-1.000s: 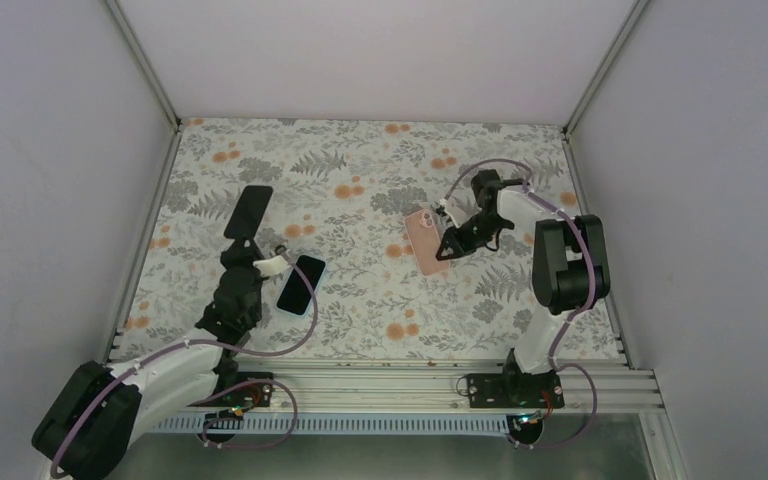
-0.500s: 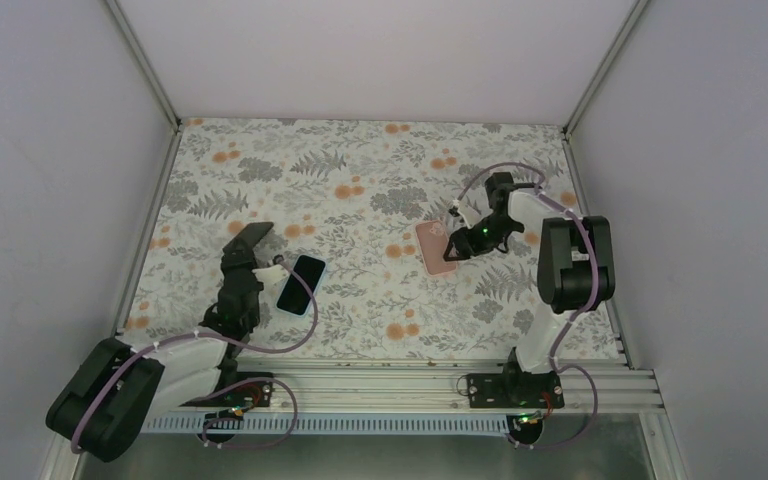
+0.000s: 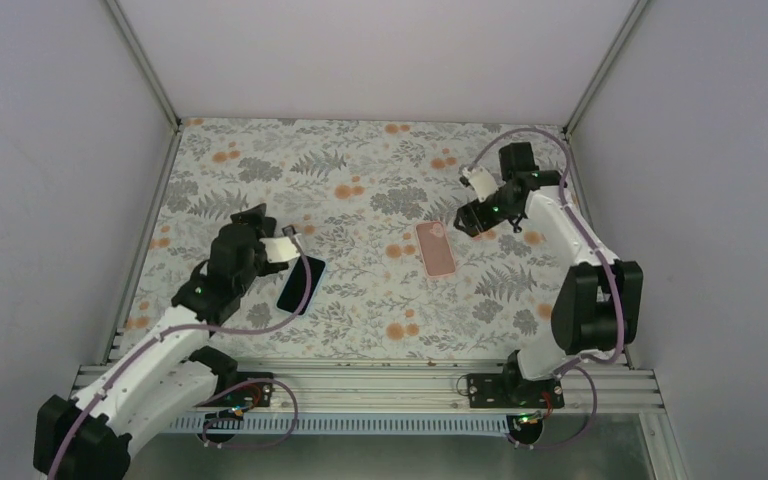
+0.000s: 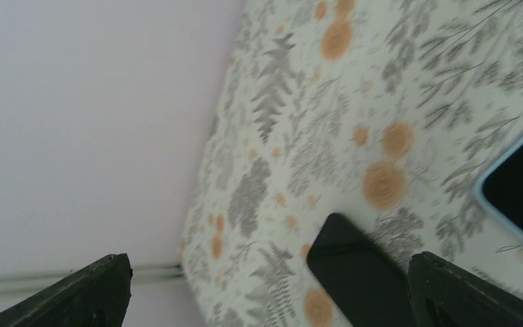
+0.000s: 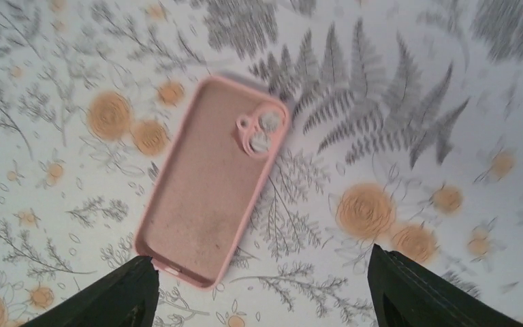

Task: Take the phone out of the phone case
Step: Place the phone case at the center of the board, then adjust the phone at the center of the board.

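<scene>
The right gripper (image 5: 260,262) has lifted off the pink case (image 5: 208,180) and the left gripper (image 4: 269,262) off the phone (image 3: 300,285), both spread wide and empty. Case and phone lie well apart on the table (image 3: 360,160), so extraction looks done. Two grippers, one case, one phone, one unidentified dark slab (image 4: 354,269)

No readable text, label or number shows anywhere (the views are partly blurred).

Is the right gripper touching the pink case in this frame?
Apart. The top external view shows bare patterned table between the right gripper and the pink case.
</scene>
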### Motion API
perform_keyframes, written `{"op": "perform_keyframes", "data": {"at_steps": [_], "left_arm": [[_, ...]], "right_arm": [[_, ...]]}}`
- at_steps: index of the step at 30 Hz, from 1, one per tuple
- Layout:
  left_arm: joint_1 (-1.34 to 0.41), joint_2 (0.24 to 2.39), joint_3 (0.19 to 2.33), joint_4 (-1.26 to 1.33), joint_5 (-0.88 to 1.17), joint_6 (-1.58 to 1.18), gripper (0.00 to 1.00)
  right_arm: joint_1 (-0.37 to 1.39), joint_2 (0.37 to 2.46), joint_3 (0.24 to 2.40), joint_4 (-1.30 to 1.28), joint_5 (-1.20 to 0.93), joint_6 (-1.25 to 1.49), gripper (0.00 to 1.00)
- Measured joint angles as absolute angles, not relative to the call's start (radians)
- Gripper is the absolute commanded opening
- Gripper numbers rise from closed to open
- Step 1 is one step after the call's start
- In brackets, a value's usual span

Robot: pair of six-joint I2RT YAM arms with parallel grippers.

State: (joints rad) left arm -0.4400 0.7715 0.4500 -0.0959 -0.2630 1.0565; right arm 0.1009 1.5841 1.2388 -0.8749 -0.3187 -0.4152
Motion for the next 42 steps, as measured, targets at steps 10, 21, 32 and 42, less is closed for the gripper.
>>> {"op": "perform_keyframes", "data": {"at_steps": [10,21,32,42], "left_arm": [[-0.387,1.11,0.779,-0.416,-0.018,0.893,0.82],[-0.264,1.628,1.159,-0.583,0.283,0.85,0.02],[-0.265,1.91,1.268,-0.719,0.337,0.868,0.02],[-0.266,1.928,1.252,-0.741,0.329,0.883,0.02]], "right_arm": [[0.464,1.494,1.258,-0.866,-0.306,-0.493,0.63],[0.754,1.361,1.114,-0.816,-0.425,-0.606,0.03],[1.079,1.762,1.278,-0.736,-0.338,-0.609,0.03],[1.182,2.003,1.458,-0.631,-0.299,-0.591,0.03]]}}
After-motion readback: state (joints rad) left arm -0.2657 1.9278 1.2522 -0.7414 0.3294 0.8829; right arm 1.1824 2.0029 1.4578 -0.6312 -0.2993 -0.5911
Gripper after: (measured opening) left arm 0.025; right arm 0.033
